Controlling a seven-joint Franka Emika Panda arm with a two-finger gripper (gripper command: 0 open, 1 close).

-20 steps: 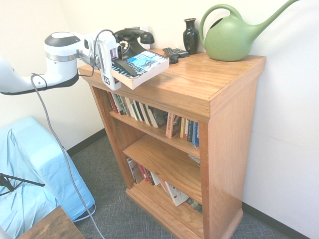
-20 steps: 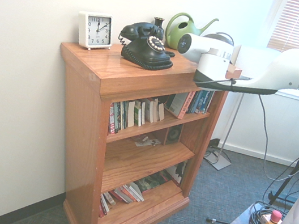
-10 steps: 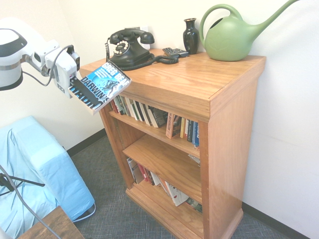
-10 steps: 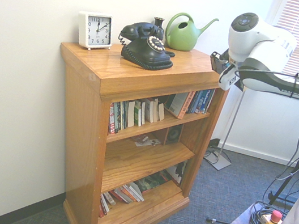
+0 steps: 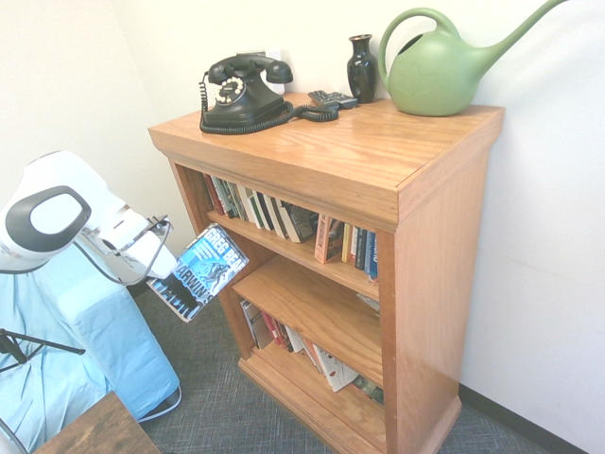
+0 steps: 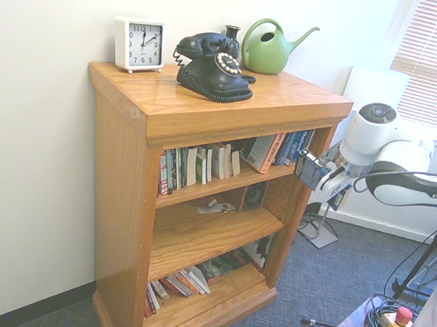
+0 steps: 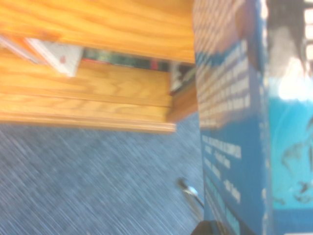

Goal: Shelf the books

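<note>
blue-teal and black paperback (image 5: 200,271), white author lettering on the cover, hangs in the air off the front corner of the oak bookcase (image 5: 416,227), level with the gap between the top shelf row and the middle shelf (image 5: 312,307). gripper (image 5: 159,268) has its fingers clamped on one end of the book, so the free end juts toward the shelving, cover tilted up and outward. that tilt looks deliberate: a book held by its end can be fed leading edge first into an opening, and the middle shelf is the barest one (only a small item lying toward its far end). wrist view shows the back cover (image 7: 230,122) close up, carpet (image 7: 88,181) and lower shelf boards beyond, much blurred.

change from earlier: a second back the book sat up at the level of the bookcase top, beside the black telephone (image 5: 241,90), cover nearly flat. half a second back it had swung clear of the top edge. now it is well lower, the arm dropped and pitched down, book facing the shelf fronts. telephone, vase (image 5: 361,66), watering can (image 5: 444,66) and clock (image 6: 139,44) unmoved.
</note>
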